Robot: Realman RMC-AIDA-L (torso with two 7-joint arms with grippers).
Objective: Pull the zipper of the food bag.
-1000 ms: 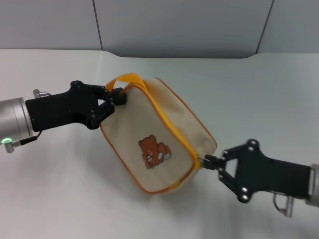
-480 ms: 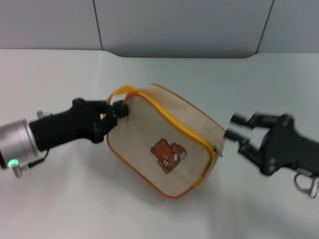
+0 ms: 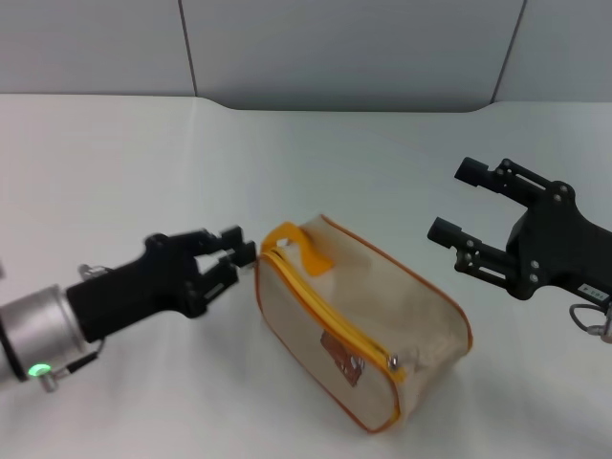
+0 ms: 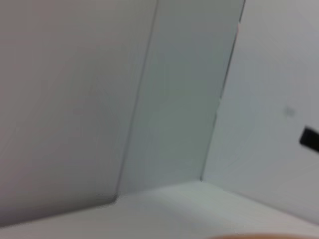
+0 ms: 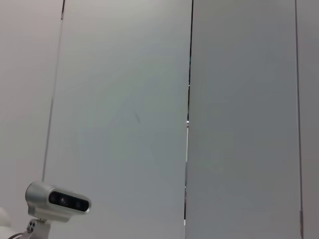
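Observation:
The beige food bag [image 3: 402, 311] with orange piping lies on the white table [image 3: 115, 172] in the head view, its yellow-orange loop handle [image 3: 298, 247] at its far left end. The yellow-orange zipper [image 3: 330, 316] runs along the bag's near face to a small silver slider [image 3: 392, 360] near its right end. The bear print [image 3: 344, 356] shows on the near side. My left gripper [image 3: 234, 258] is nearly closed, just left of the bag and apart from it. My right gripper [image 3: 457, 201] is open and raised to the right of the bag. The wrist views show mostly wall.
A grey panelled wall [image 3: 335, 48] stands behind the table's far edge. A small silver camera [image 5: 59, 201] on a stand shows in the right wrist view against the wall panels.
My left gripper let go of the handle and moved down a little. My right gripper let go of the slider, opened and rose to the right. The bag dropped and rolled onto the table.

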